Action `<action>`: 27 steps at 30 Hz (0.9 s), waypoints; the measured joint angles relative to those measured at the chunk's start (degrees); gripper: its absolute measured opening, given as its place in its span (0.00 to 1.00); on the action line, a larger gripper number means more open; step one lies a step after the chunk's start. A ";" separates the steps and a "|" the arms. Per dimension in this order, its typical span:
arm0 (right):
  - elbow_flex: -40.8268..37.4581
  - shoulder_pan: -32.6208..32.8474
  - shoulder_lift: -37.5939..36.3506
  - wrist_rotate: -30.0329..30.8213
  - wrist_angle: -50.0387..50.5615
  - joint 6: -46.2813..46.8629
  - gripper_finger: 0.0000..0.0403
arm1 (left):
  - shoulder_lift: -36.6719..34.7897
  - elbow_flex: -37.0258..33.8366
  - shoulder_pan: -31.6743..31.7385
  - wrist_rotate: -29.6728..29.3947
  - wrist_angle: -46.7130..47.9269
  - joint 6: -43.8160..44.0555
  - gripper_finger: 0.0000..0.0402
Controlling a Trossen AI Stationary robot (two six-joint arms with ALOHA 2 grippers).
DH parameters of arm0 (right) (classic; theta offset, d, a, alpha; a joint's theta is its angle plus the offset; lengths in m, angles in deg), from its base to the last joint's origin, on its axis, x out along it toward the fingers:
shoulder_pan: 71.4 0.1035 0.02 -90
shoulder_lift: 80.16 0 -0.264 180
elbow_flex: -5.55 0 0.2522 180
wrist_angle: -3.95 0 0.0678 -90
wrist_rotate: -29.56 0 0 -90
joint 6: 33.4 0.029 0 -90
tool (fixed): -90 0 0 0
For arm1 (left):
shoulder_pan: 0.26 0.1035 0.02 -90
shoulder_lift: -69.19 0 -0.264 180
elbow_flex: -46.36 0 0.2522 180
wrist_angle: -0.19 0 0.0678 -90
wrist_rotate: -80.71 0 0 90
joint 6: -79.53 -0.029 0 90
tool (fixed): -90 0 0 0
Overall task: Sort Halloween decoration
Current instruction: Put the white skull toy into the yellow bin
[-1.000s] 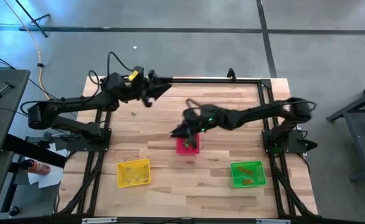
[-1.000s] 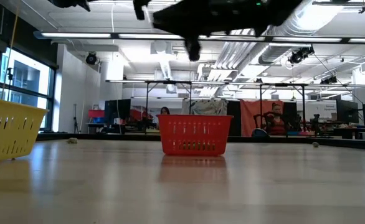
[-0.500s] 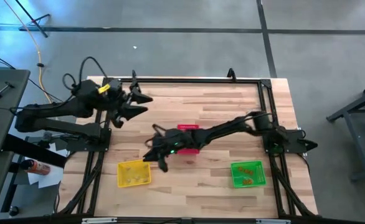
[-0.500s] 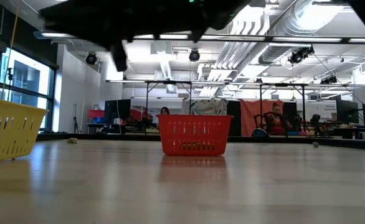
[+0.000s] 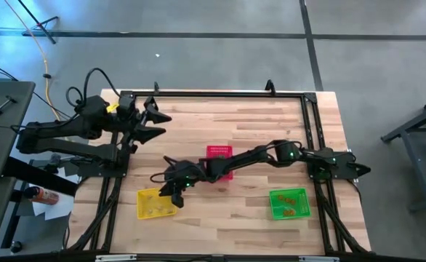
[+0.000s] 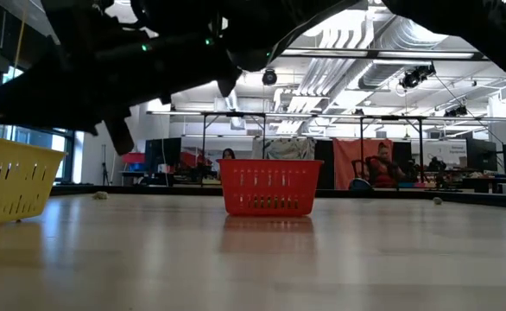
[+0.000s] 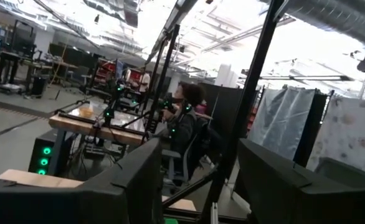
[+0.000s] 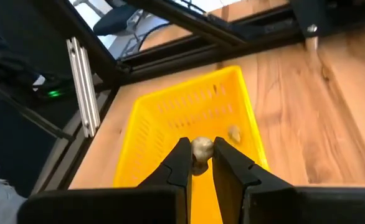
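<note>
My right gripper [image 8: 201,144] is shut on a small yellowish trinket [image 8: 201,151], hanging just over the right rim of the yellow basket [image 5: 156,203]. Another yellowish trinket [image 8: 234,132] lies on that basket's floor. The red basket [image 5: 219,152] stands mid-table, partly under my right arm. The green basket [image 5: 289,203] at the near right holds orange trinkets. My left gripper [image 5: 153,124] stands open with nothing in it, raised over the table's far left corner. Two tiny trinkets [image 6: 101,195] [image 6: 438,200] lie on the table far back. My right gripper pinches the yellowish trinket [image 8: 201,152] between its two fingertips [image 8: 182,149], only at their free ends. The fingers come from the table's right and slant downward. The trinket is lifted clear, above the yellow basket's inside.
A black frame [image 5: 213,93] runs along the table's far and side edges. Bare wood lies between the yellow and green baskets. People sit at desks in the room behind the table.
My right gripper, still shut on the trinket, has swept from above the red basket toward the table's left and near edges and sunk down to the yellow basket. My left gripper has drawn back toward the table's left edge, risen a little and tipped upward.
</note>
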 joint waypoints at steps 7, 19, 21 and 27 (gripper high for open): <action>-1.13 0.62 0.02 -0.11 0.69 -2.48 0.08 | 0.02 0.00 -0.22 0.02 -0.03 -0.02 0.50; -1.15 2.43 0.01 0.16 0.84 -1.41 0.35 | 0.00 0.00 -0.22 0.13 -0.07 -0.02 0.50; -1.19 2.29 -0.21 0.14 1.05 -1.32 0.40 | 0.02 0.00 -0.22 0.13 -0.05 -0.03 0.50; -1.24 0.22 -2.37 -4.23 1.62 1.94 0.45 | 0.00 0.00 -0.20 0.13 -0.07 -0.06 0.50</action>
